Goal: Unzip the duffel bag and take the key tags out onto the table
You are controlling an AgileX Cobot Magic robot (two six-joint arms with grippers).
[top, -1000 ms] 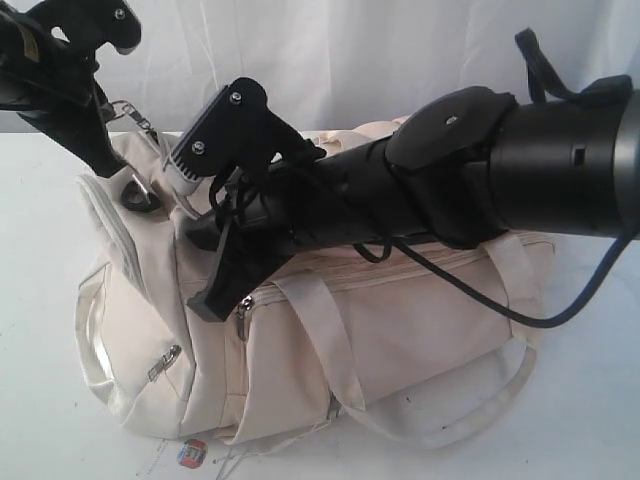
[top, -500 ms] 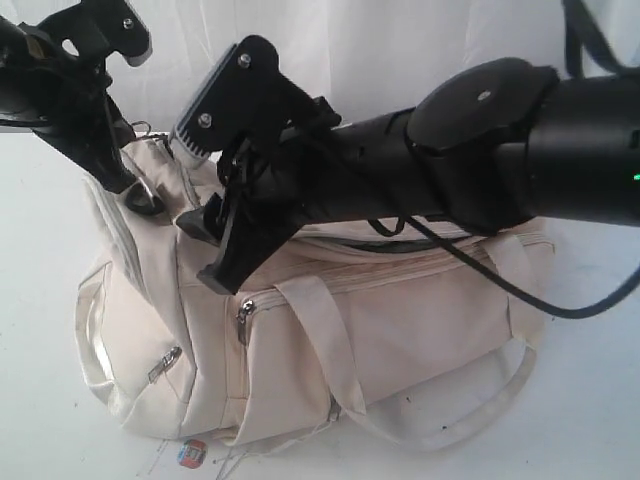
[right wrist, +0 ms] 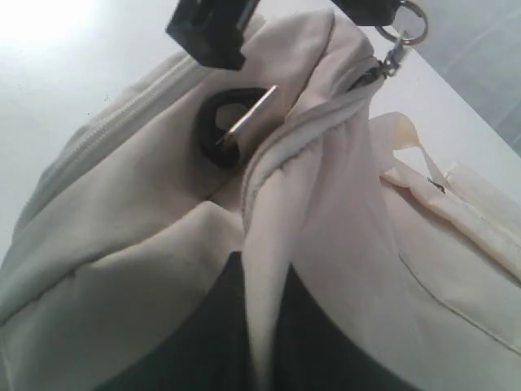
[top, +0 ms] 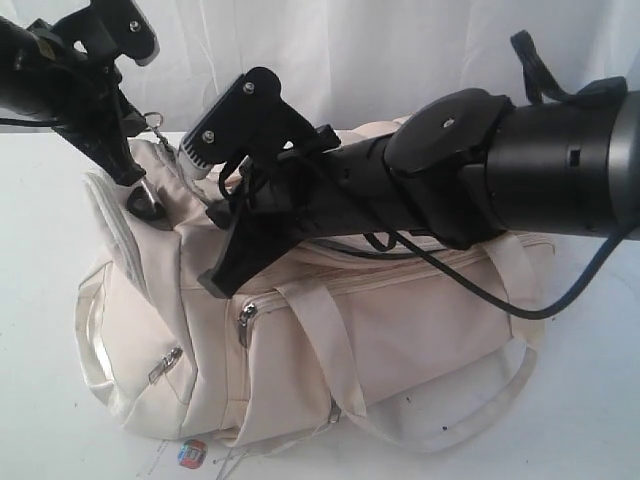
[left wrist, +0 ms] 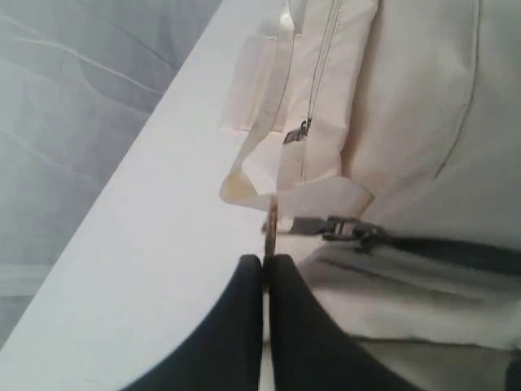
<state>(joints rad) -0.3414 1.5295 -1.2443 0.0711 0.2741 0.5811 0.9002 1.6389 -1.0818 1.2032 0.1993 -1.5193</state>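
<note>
Pinching metal ring (left wrist: 273, 221): left fingers (left wrist: 236, 326); right fingers (right wrist: 203, 342) clamp duffel bag (right wrist: 342, 228) fold; sticker (top: 192, 453) beside bag.

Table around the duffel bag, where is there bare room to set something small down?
Widest bare table lies right of the duffel bag; another strip runs along its left end. The front-left corner holds a sticker. The bag's top is crowded: the left gripper and right gripper grip it there.
</note>
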